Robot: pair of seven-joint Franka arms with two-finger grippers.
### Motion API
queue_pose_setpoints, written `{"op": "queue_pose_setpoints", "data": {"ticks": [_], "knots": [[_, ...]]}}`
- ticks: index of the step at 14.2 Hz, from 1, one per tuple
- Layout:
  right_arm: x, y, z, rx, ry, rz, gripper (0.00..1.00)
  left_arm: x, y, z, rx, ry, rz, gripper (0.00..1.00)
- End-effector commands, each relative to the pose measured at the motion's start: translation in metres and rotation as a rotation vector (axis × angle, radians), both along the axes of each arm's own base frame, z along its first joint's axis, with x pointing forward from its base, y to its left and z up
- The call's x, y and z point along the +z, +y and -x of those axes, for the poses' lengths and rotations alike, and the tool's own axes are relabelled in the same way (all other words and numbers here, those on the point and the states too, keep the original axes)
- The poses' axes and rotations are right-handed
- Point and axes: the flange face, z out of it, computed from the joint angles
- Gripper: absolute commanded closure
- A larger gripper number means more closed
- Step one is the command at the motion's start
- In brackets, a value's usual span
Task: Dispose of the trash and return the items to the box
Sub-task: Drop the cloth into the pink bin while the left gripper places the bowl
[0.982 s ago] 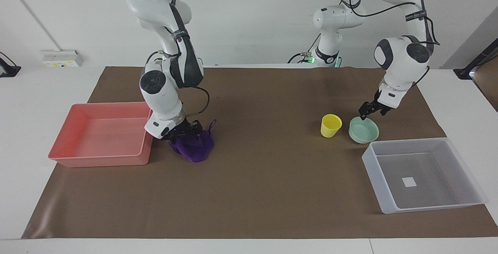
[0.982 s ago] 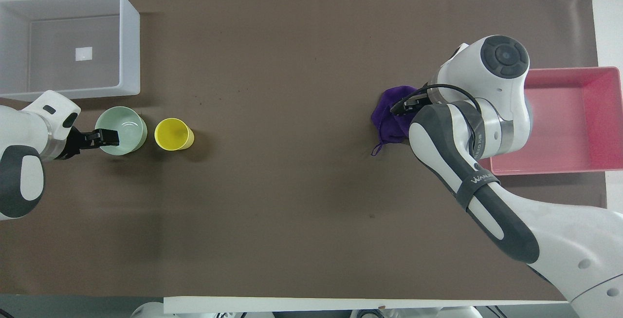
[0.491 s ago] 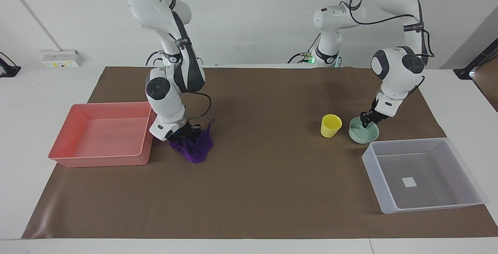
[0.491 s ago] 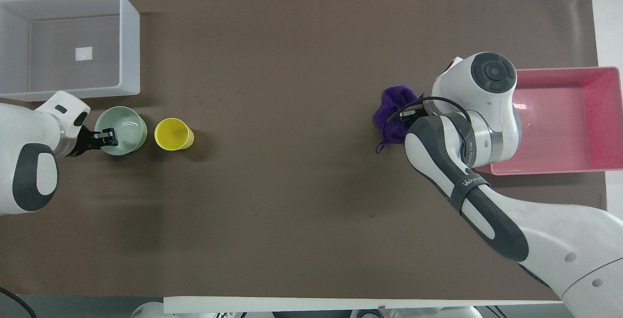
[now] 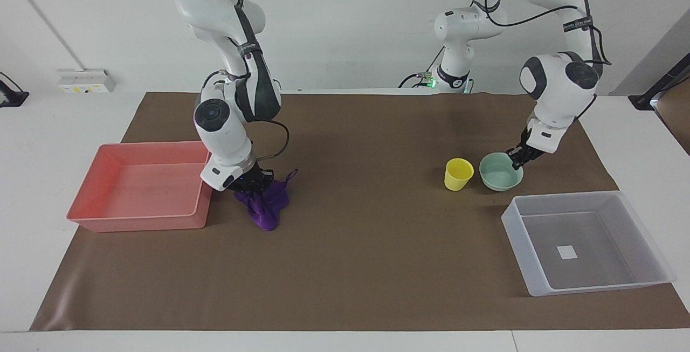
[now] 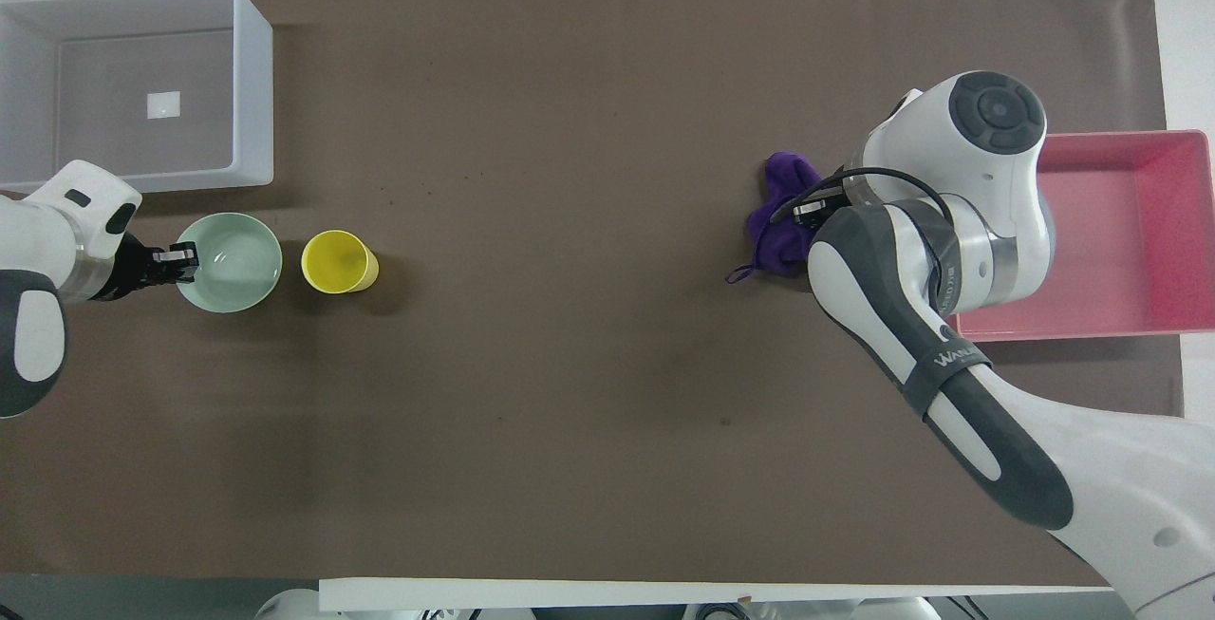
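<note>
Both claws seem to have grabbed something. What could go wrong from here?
The right claw holds the purple cloth by its top, and the rest hangs low, so it might snag on the pink tray wall. The left claw pinches only the mint-green bowl by its rim, so it could tip or slip, perhaps knocking the yellow cup beside it.

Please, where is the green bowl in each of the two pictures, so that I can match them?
Facing view: the green bowl is at the right of the picture, between the yellow cup and the left gripper.
Overhead view: the green bowl is at the left of the picture, just below the clear box.
Shared landmark: the yellow cup stands beside the bowl in both views.
</note>
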Motion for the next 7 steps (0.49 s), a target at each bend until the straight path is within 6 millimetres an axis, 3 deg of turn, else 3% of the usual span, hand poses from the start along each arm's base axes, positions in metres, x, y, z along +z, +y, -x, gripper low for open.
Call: {"op": "queue_pose_setpoints", "data": {"ticks": [1,3,4,7], "knots": [[0.069,-0.021,-0.004,-0.032,-0.036,0.005,1.0,0.071,0.002,-0.02,0.021,0.011,-0.013,1.0],[0.11,-0.039,0.006,-0.054,-0.043,0.008,1.0,0.075,0.016,-0.041,0.072,-0.067,0.045,1.0],[0.128,-0.055,0.014,-0.07,-0.048,0.01,1.0,0.061,0.038,-0.061,0.123,-0.107,0.072,1.0],[0.138,-0.16,0.021,-0.056,-0.046,0.015,1.0,0.036,0.062,-0.138,0.156,-0.152,0.09,1.0]]}}
